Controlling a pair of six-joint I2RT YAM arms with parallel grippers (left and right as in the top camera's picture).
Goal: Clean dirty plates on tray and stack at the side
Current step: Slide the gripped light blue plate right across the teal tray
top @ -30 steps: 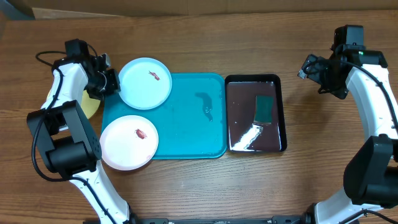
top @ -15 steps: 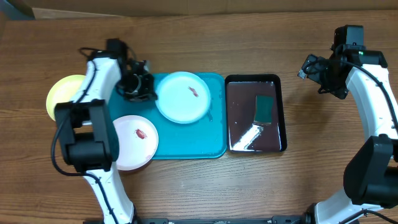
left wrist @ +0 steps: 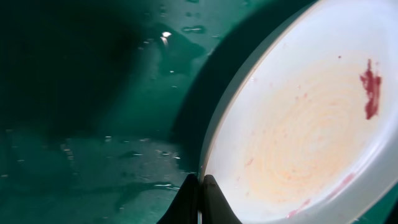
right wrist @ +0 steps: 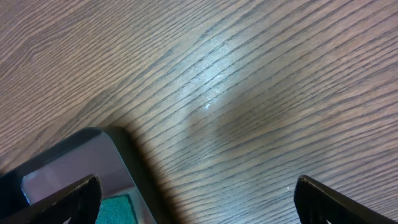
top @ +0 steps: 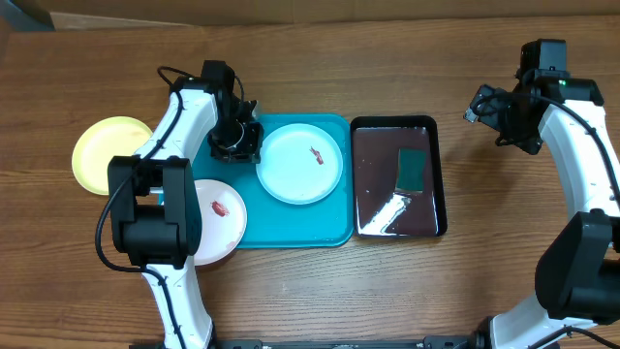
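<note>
While the left gripper (top: 235,145) is pinching the left rim of the blue plate (top: 300,163), that plate is sitting over the right half of the tray (top: 291,231), nearer its far edge. In the left wrist view the gripper (left wrist: 199,186) is showing its two fingers (left wrist: 188,198) pressed almost together, with only the thin plate rim between them. The blue plate (left wrist: 298,124) is casting a dark shadow onto the wet tray (left wrist: 93,124) beside it, and I cannot tell whether its gripped edge is touching the tray. A red smear (top: 316,153) is showing on the plate right of its middle, and it is appearing near the far side in the wrist view (left wrist: 371,87).

The white plate (top: 221,228) is lying at the tray's near left corner, overhanging the table (top: 291,291), partly hidden by the left arm and carrying its own red mark (top: 221,207). The yellow plate (top: 102,153) is resting on the table left of the tray.

The right gripper (top: 477,105) is hovering over bare table beyond the far right corner of the black tray (top: 373,174), where a sponge (top: 414,170) is lying. Its wrist camera is showing the gripper (right wrist: 198,183) spread wide and holding nothing, with wood grain below and the black tray's corner (right wrist: 74,158) at the lower left.
</note>
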